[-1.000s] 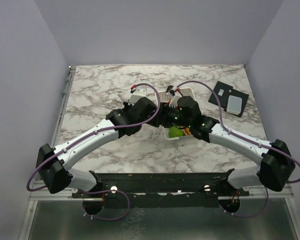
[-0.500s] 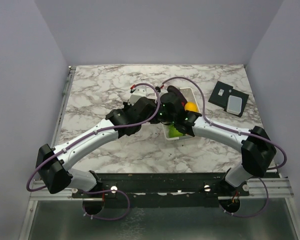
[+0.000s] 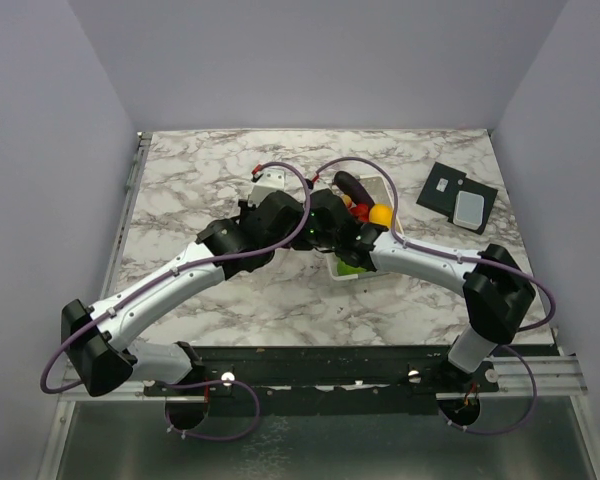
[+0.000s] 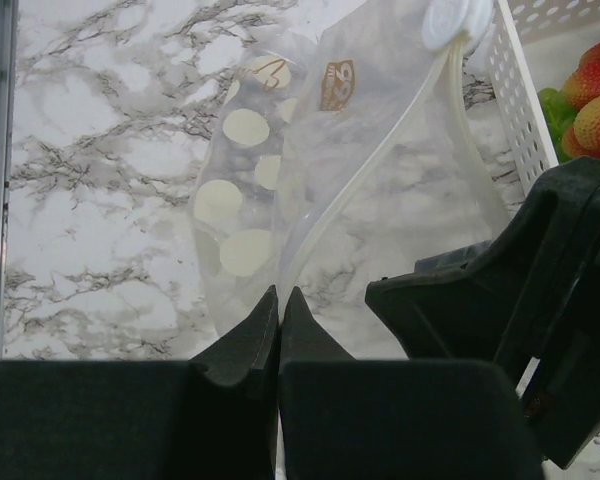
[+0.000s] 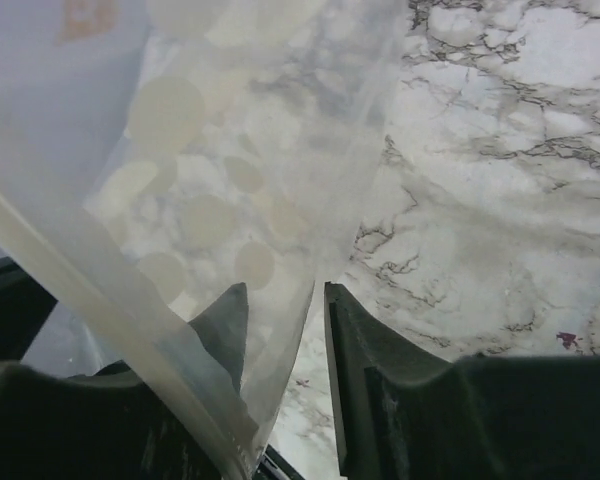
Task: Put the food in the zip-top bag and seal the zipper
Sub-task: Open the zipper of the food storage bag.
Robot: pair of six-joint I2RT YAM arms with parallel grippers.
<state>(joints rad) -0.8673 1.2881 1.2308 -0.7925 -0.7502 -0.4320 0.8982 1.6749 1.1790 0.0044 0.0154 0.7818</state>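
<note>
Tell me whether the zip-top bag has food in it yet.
Empty: only marble shows through the zip-top bag; toy fruit sits in the white basket.

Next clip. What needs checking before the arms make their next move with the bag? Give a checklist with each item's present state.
1. Left gripper shut on the bag edge: ok.
2. Right gripper clamped on the opposite edge: not ok; it straddles the film with a gap showing.
3. Bag mouth spread open: cannot tell.
4. Seal strip clear of both grips: cannot tell.
5. Food waiting in the basket: ok; none shows inside the bag.
</note>
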